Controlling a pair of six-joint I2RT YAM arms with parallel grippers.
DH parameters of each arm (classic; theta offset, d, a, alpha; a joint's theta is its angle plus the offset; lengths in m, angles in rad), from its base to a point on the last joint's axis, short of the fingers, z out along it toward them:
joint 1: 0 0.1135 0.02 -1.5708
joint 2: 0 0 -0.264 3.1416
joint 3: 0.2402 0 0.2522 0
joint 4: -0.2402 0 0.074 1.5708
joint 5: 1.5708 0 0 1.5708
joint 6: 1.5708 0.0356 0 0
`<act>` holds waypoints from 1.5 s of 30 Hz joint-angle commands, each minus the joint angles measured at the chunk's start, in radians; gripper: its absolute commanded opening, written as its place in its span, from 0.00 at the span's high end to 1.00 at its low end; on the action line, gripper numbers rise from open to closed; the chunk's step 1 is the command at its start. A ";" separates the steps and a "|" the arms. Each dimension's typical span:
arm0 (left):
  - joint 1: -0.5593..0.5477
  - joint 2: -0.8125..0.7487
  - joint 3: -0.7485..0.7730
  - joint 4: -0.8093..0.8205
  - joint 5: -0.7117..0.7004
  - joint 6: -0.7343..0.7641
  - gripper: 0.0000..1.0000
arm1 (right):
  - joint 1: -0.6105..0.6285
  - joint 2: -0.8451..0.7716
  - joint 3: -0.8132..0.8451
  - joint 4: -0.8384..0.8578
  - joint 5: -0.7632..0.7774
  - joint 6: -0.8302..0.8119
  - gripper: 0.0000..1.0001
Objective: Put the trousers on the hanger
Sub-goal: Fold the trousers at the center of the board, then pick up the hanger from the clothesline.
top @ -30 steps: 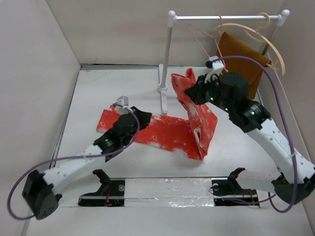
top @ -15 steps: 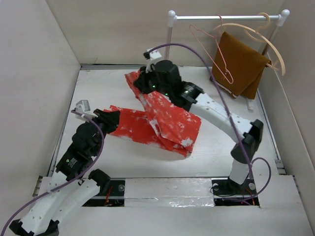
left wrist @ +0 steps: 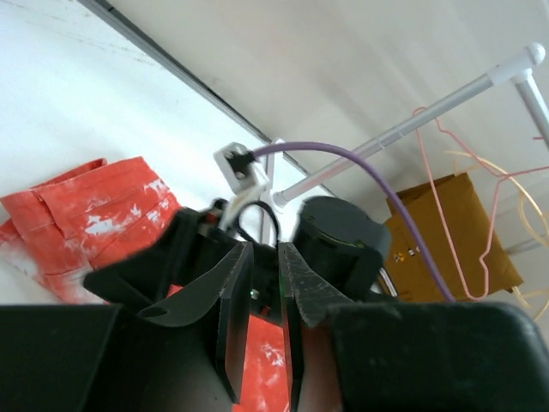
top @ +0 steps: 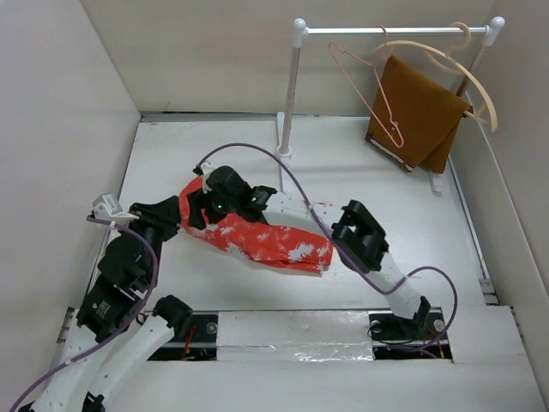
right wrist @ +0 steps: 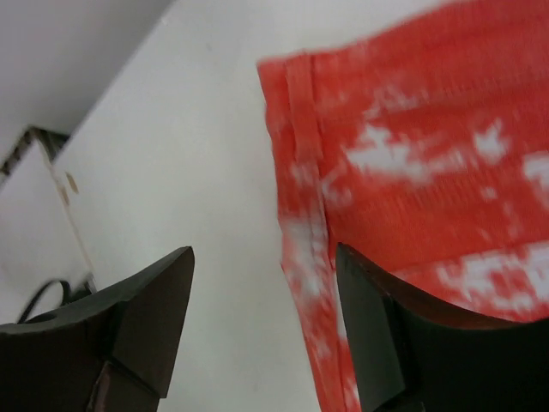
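The orange-red, white-splotched trousers [top: 270, 240] lie folded in a bundle on the table, left of centre. My right arm reaches across them. Its gripper [top: 200, 208] stands open just above their left edge [right wrist: 412, 172], and nothing is between its fingers [right wrist: 150, 309]. My left gripper [top: 170, 210] is at the same left end of the trousers [left wrist: 94, 215]. Its jaws stand a narrow slit apart and red cloth shows in the slit; whether it is gripped is unclear. The thin pink wire hanger [top: 367, 98] hangs on the rail [top: 395, 31] at the back right.
A pale wooden hanger [top: 478, 86] carrying a folded brown cloth [top: 420, 112] hangs on the same rail, right of the pink one. The rack's left post [top: 290, 103] stands behind the trousers. Walls close in the table on the left, back and right.
My right arm swept from the rack to the table's left, laying the trousers over into a folded bundle, and its jaws opened. My left arm drew back to the left.
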 commanded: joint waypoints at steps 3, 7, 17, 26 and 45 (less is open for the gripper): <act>0.001 0.098 -0.086 0.091 0.046 -0.046 0.82 | -0.075 -0.389 -0.229 0.169 0.000 -0.027 0.34; 0.001 0.232 -0.184 0.290 0.151 -0.078 0.81 | -0.129 -0.664 -0.502 0.226 0.064 -0.066 1.00; 0.157 0.813 -0.180 0.622 0.282 -0.089 0.59 | -0.466 -1.279 -0.830 0.055 0.200 -0.166 1.00; 0.428 0.923 -0.353 0.771 0.350 -0.181 0.59 | -0.842 -1.349 -0.830 -0.098 0.040 -0.285 0.67; 0.570 0.418 -0.631 0.735 0.561 -0.172 0.59 | -1.098 -0.843 -0.580 -0.005 -0.351 -0.290 0.44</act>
